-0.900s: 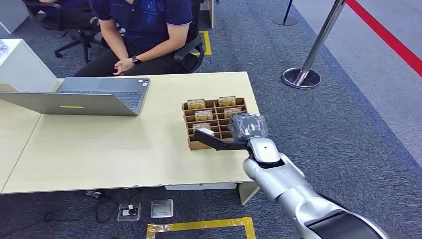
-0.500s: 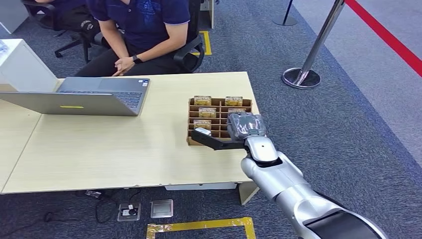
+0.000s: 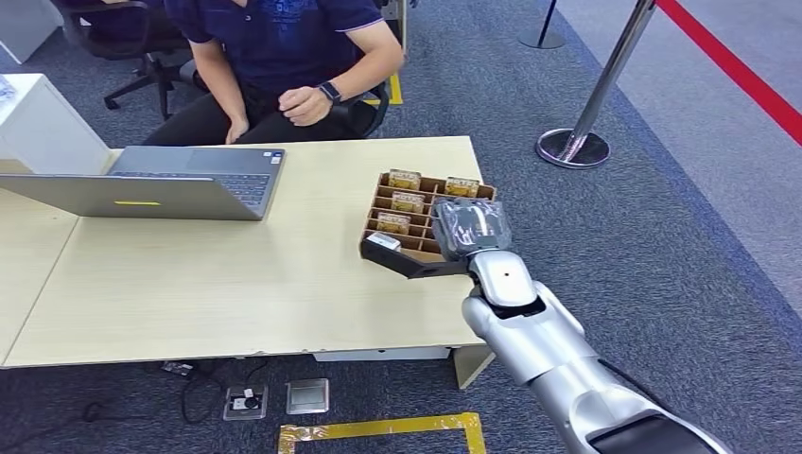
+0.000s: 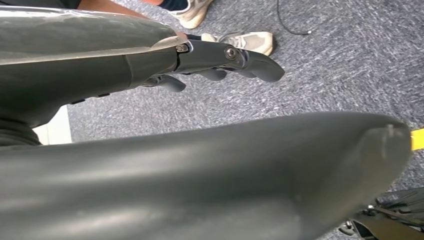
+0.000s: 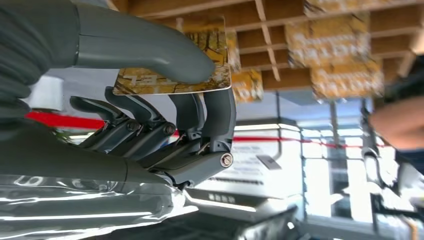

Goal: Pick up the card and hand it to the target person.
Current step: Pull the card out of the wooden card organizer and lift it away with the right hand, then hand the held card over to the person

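My right hand (image 3: 470, 230) reaches over the table's right end, above the near edge of a brown cardboard divider box (image 3: 433, 183). The right wrist view shows a yellow patterned card (image 5: 210, 79) pinched between the thumb (image 5: 150, 45) and the dark fingers (image 5: 215, 120), with the box's compartments close behind it. More yellow cards (image 3: 404, 178) stand in the box's slots. A person in a dark blue shirt (image 3: 284, 38) sits behind the table, one hand with a watch (image 3: 305, 102) raised. My left hand (image 4: 215, 60) hangs over grey carpet, fingers loose and holding nothing.
An open grey laptop (image 3: 170, 184) stands at the back left of the wooden table (image 3: 236, 274). A metal stanchion (image 3: 572, 147) stands on the carpet to the right, a red barrier belt stretching from it. Cables and floor sockets (image 3: 307, 395) lie below the near edge.
The cardboard box has shifted right and away and turned a little, along with my right hand. The person has lifted the hand with the watch from their lap.
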`<action>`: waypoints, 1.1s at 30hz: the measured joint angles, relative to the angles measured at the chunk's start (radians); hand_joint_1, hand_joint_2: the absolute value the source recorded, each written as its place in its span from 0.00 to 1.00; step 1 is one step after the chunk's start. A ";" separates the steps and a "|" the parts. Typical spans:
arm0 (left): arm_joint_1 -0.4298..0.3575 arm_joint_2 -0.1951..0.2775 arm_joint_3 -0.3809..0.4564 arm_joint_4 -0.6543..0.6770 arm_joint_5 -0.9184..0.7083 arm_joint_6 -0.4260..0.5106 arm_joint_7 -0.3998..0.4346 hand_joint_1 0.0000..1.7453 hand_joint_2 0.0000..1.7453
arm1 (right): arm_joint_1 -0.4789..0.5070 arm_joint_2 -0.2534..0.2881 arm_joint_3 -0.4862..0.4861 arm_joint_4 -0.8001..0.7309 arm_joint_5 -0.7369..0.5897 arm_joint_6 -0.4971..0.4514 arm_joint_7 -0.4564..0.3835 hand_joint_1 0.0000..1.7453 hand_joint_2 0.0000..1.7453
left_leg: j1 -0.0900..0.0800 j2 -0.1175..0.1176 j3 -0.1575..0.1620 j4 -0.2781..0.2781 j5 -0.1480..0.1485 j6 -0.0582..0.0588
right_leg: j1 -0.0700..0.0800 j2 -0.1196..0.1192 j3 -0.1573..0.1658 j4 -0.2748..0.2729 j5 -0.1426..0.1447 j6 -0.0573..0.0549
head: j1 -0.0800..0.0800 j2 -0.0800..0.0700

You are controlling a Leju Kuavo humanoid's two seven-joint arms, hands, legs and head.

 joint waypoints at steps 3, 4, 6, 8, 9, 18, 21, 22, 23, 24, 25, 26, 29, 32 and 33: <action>0.001 -0.001 0.000 0.000 0.000 0.010 -0.003 0.00 0.00 | 0.021 -0.018 0.023 -0.129 -0.002 -0.011 -0.051 1.00 1.00 | 0.000 0.000 0.000 0.000 0.000 0.000 | 0.000 0.000 0.000 0.000 0.000 0.000 | 0.000 0.000; 0.001 -0.001 0.000 0.000 0.000 0.012 -0.004 0.00 0.00 | 0.022 -0.025 0.033 -0.169 -0.008 -0.021 -0.068 1.00 1.00 | 0.000 0.000 -0.001 0.000 0.000 0.000 | 0.000 0.000 0.000 0.000 0.000 0.000 | 0.000 0.000; 0.000 -0.002 0.000 0.000 -0.002 0.015 -0.004 0.00 0.00 | 0.012 -0.035 0.054 -0.234 -0.020 -0.051 -0.095 1.00 1.00 | 0.000 0.000 -0.001 0.000 0.000 0.000 | 0.000 0.000 0.000 0.000 0.000 0.000 | 0.000 0.000; -0.005 -0.005 -0.003 0.000 -0.010 0.013 0.000 0.00 0.00 | -0.016 -0.040 0.073 -0.269 -0.030 -0.082 -0.109 1.00 1.00 | 0.000 0.000 -0.001 0.000 0.000 0.000 | 0.000 0.000 0.000 0.000 0.000 0.000 | 0.000 0.000; -0.009 -0.006 -0.006 0.000 -0.016 0.011 0.004 0.00 0.00 | -0.037 -0.040 0.083 -0.274 -0.033 -0.093 -0.113 1.00 1.00 | 0.000 0.000 0.000 0.000 0.000 0.000 | 0.000 0.000 0.000 0.000 0.000 0.000 | 0.000 0.000; -0.065 -0.017 -0.050 0.000 -0.062 0.000 0.042 0.00 0.00 | -0.288 0.037 0.144 -0.076 0.033 -0.326 -0.092 1.00 1.00 | 0.000 0.000 0.000 0.000 0.002 0.000 | 0.000 0.000 0.000 0.001 0.001 -0.001 | -0.001 0.000; -0.073 -0.020 -0.059 0.000 -0.067 0.000 0.042 0.00 0.00 | -0.339 0.064 0.148 0.036 0.047 -0.433 -0.112 1.00 1.00 | 0.000 0.000 0.000 0.000 0.002 0.000 | 0.000 0.000 0.000 0.002 0.001 -0.001 | 0.000 0.000; -0.075 -0.020 -0.060 0.000 -0.067 0.000 0.042 0.00 0.00 | -0.351 0.073 0.148 0.071 0.042 -0.449 -0.121 1.00 1.00 | 0.000 0.000 0.000 0.000 0.002 0.000 | 0.000 0.000 0.000 0.002 0.001 -0.001 | 0.000 0.000; -0.076 -0.021 -0.062 0.000 -0.067 0.000 0.043 0.00 0.00 | -0.360 0.081 0.148 0.101 0.033 -0.457 -0.129 1.00 1.00 | 0.000 0.000 0.000 0.000 0.002 0.000 | 0.000 0.000 0.000 0.001 0.001 -0.001 | 0.000 0.000; -0.076 -0.022 -0.064 0.000 -0.067 0.000 0.043 0.00 0.00 | -0.367 0.089 0.148 0.127 0.026 -0.459 -0.134 1.00 1.00 | 0.000 0.000 0.000 0.000 0.002 0.000 | 0.000 0.000 0.000 0.001 0.001 -0.001 | 0.000 0.000; -0.077 -0.022 -0.065 0.000 -0.067 0.001 0.043 0.00 0.00 | -0.371 0.096 0.148 0.150 0.025 -0.460 -0.135 1.00 1.00 | 0.000 0.000 0.000 0.000 0.002 0.000 | 0.000 0.000 0.000 0.001 0.001 -0.001 | 0.000 0.000; -0.076 -0.023 -0.066 0.000 -0.067 0.001 0.043 0.00 0.00 | -0.376 0.102 0.148 0.170 0.030 -0.460 -0.131 1.00 1.00 | 0.000 0.000 0.000 0.000 0.002 0.000 | 0.000 0.000 0.000 0.001 0.001 -0.001 | 0.000 0.000; -0.075 -0.023 -0.066 0.000 -0.067 0.003 0.048 0.00 0.00 | -0.384 0.115 0.148 0.223 0.057 -0.460 -0.108 1.00 1.00 | 0.000 0.000 0.000 0.000 0.002 0.000 | 0.000 0.000 0.000 0.001 0.001 -0.001 | 0.000 0.000; -0.069 -0.023 -0.066 0.000 -0.066 0.004 0.051 0.00 0.00 | -0.386 0.125 0.148 0.263 0.070 -0.460 -0.097 1.00 1.00 | 0.000 0.000 0.000 0.000 0.002 0.000 | 0.000 0.000 0.000 0.001 0.001 -0.001 | 0.000 0.000; -0.067 -0.023 -0.066 0.000 -0.066 0.004 0.052 0.00 0.00 | -0.386 0.128 0.147 0.274 0.071 -0.460 -0.094 1.00 1.00 | 0.000 0.000 0.000 0.000 0.002 0.000 | 0.000 0.000 0.000 0.001 0.001 -0.001 | 0.000 0.000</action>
